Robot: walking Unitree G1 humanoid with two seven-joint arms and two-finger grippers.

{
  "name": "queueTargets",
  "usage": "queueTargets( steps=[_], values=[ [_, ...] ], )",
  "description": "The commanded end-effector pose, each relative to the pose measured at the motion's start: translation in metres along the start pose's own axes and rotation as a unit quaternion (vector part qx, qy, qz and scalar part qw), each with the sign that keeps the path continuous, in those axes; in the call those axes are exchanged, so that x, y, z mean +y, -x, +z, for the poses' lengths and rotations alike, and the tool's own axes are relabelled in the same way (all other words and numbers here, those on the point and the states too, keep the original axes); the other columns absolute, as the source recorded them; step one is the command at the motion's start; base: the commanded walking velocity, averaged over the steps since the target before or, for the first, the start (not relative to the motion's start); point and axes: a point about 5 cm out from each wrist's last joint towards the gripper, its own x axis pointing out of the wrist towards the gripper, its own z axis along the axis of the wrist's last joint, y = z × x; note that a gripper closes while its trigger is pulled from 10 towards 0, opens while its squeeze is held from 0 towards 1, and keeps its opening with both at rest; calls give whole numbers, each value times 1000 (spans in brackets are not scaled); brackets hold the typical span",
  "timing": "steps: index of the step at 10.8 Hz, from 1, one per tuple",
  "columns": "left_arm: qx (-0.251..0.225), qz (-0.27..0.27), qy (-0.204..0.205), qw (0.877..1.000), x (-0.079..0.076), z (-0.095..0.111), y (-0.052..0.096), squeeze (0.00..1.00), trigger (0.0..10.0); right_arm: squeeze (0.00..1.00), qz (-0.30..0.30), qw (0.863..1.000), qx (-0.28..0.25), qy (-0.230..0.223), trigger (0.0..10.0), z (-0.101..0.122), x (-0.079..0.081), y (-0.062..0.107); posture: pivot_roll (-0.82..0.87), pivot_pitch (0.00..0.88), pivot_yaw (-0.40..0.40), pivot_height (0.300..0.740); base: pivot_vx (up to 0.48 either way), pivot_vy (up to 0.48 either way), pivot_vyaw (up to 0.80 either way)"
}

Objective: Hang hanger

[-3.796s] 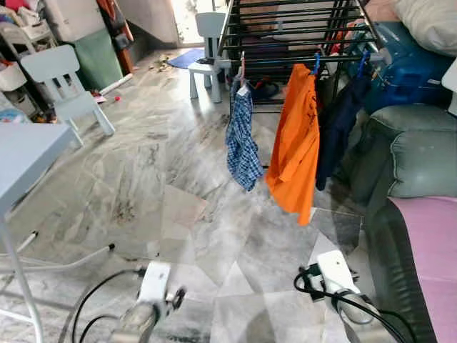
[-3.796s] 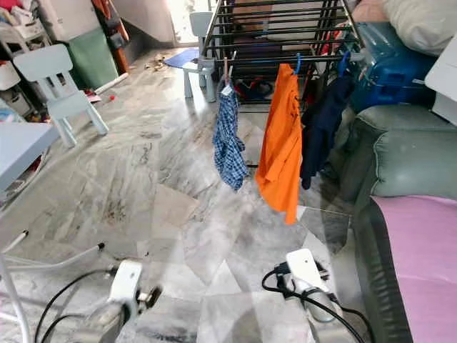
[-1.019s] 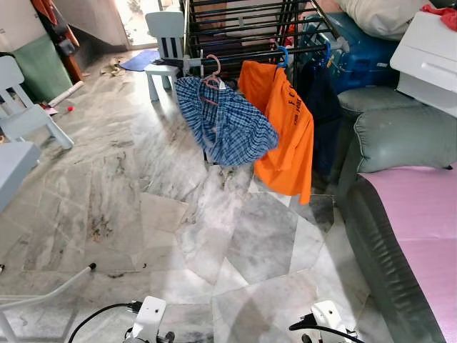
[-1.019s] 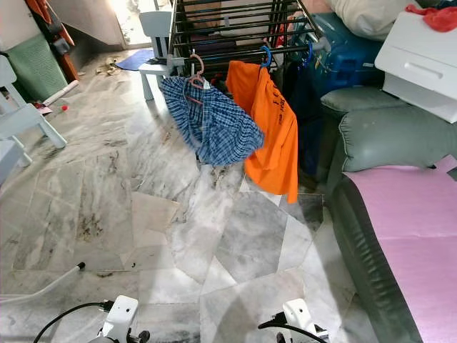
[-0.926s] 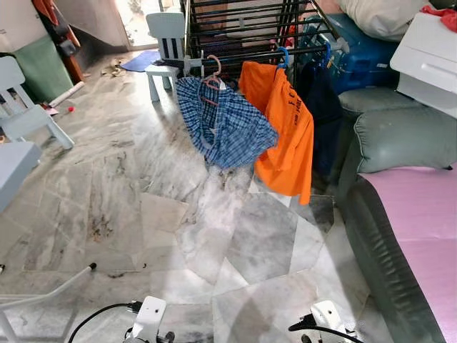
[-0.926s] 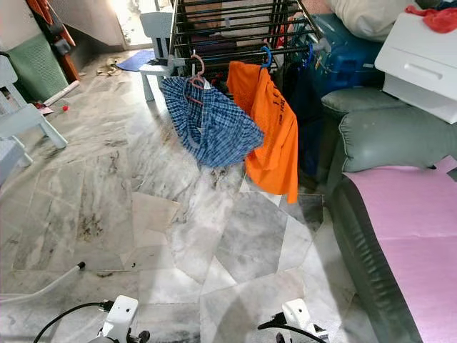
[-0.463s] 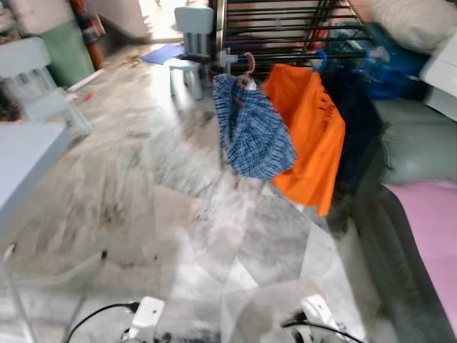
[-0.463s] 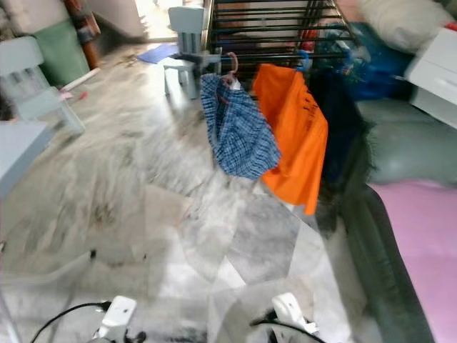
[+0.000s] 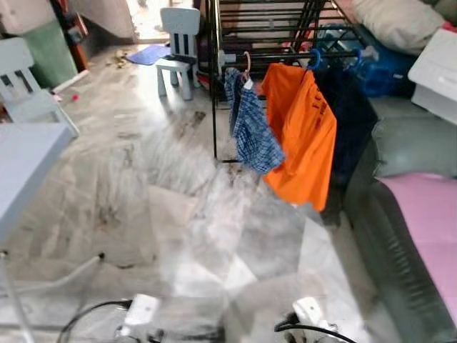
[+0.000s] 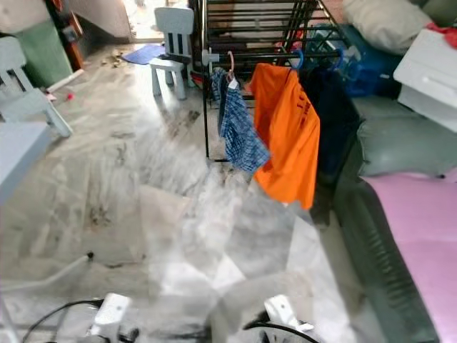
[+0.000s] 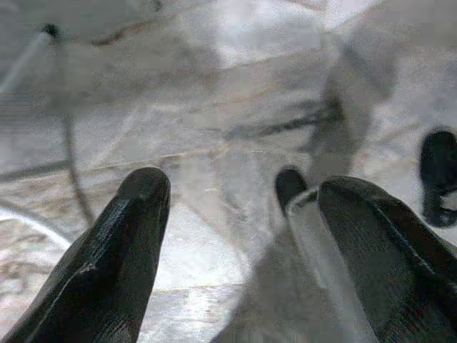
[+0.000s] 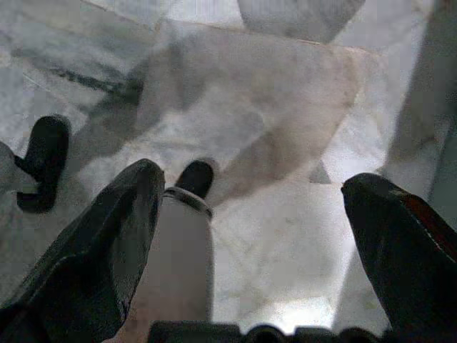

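Open marble floor (image 9: 164, 214) from 6 to 11 o'clock — sofa (image 9: 400, 236) edges 3 o'clock. Blue checked garment (image 9: 251, 128) hangs on rack (image 9: 278, 43) at 12. Left gripper (image 11: 235, 214) and right gripper (image 12: 250, 214) hang low — fingers spread.

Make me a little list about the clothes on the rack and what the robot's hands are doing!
Rack: black drying rack
Hanging clothes: blue checked garment on a pink hanger, orange shirt, dark navy garment
Floor: grey marble tiles
Left end effector: open, pointing at the floor
Right end effector: open, pointing at the floor
Nearby: small pale chair, sofa with pink cover
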Motion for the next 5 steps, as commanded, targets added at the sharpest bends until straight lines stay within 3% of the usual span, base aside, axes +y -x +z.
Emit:
queueTargets(
  steps=[1,2,5],
  values=[
    [-5,-6,-3,1000,-4,4,-1,0,10000,0,-9,1000,2,0,10000,-2,-7,1,-36,0,48,740,0,0,0],
    [-6,-5,-7,1000,-4,6,-1,0,10000,0,-7,1000,2,-1,10000,-4,-7,1,-42,0,56,740,0,0,0],
    [-7,-6,-18,1000,-3,8,-2,0,10000,0,-7,1000,-1,-4,10000,0,-8,1,-46,0,59,740,0,0,800]
  ],
)
